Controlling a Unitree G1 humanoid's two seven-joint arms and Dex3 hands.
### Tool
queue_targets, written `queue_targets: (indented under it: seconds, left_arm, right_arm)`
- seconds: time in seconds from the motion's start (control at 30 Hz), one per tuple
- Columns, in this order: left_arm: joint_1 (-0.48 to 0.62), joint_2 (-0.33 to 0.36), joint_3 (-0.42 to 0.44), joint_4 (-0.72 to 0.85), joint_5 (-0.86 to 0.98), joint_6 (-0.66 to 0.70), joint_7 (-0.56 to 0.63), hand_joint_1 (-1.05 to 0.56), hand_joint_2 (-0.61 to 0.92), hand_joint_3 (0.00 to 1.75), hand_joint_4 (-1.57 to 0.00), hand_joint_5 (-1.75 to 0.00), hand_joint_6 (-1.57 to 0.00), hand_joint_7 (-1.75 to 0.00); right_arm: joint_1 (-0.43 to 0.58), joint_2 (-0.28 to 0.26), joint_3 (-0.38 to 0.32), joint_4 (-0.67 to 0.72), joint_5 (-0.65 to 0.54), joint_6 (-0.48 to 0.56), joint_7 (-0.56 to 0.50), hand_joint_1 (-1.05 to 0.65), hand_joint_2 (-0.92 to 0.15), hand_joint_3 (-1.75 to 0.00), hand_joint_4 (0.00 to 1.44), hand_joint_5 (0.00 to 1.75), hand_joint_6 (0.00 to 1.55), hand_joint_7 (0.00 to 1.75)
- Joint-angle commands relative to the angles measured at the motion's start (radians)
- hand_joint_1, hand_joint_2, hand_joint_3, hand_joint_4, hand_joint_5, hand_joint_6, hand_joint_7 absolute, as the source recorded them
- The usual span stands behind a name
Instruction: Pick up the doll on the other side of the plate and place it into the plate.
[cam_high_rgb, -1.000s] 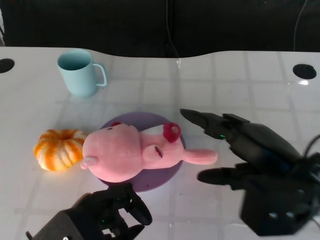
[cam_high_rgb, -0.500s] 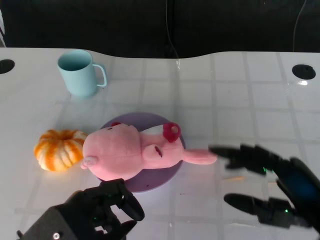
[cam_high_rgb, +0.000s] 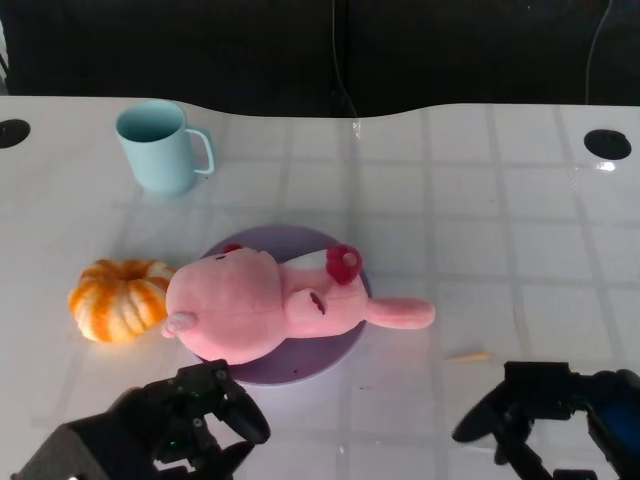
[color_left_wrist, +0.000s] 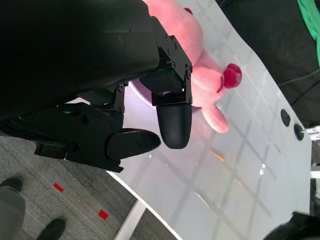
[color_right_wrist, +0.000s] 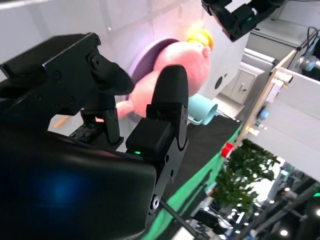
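doll: pink plush, the biggest item on the table; it lies on its side across the plate, round head over the plate's left rim toward the pumpkin, a long pink limb sticking out past the plate's right rim. Its long axis runs left to right over the plate. Judged from this, it looks already set down where the task wants it.
table: white, with faint grid lines; it carries everything named here.
plate: purple and round, mostly hidden under the doll; only its far and near edges show.
right hand: low and to the right of the plate, well apart from the doll; fingers nearly closed, holding nothing. The doll lies up and to the left of it.
left hand: just in front of the plate's near edge, below the doll's head; fingers curled in, nothing between them. It is the nearer of the two hands to the doll.
cup: pale blue with a handle, upright, beyond the plate and to its left.
pumpkin: orange and white toy, just left of the plate, close beside the doll's head.
writing: no brand, label or lettering can be read in any view.
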Motion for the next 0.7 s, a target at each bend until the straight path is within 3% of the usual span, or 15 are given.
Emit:
queue_targets:
  seconds: [0.03, 0.13, 0.33, 0.7]
  left_arm:
    - [0.008, 0.01, 0.014, 0.007, -0.01, -0.02, -0.006, -0.08, 0.87, 0.63, -0.59, -1.63, -0.56, -1.42]
    - [0.012, 0.01, 0.014, 0.014, -0.009, -0.047, -0.003, -0.07, 0.87, 0.64, -0.59, -1.61, -0.56, -1.42]
    - [0.014, 0.01, 0.017, 0.019, -0.01, -0.057, -0.004, -0.08, 0.87, 0.63, -0.6, -1.6, -0.55, -1.42]
    - [0.007, -0.013, 0.019, 0.035, -0.019, -0.081, 0.007, -0.08, 0.85, 0.67, -0.61, -1.62, -0.56, -1.44]
  right_arm:
    - [-0.002, 0.021, -0.01, 0.046, 0.011, -0.013, -0.02, 0.23, -0.39, -1.45, 0.92, 1.61, 0.94, 1.19]
    - [-0.02, 0.031, -0.016, 0.097, 0.02, -0.04, -0.023, 0.24, -0.35, -1.5, 0.91, 1.72, 0.9, 1.33]
    - [-0.033, 0.044, -0.021, 0.136, 0.018, -0.04, -0.024, 0.23, -0.34, -1.54, 0.91, 1.75, 0.84, 1.5]
    - [-0.052, 0.043, -0.016, 0.19, -0.002, -0.088, -0.03, 0.18, -0.32, -1.53, 0.91, 1.75, 0.81, 1.53]
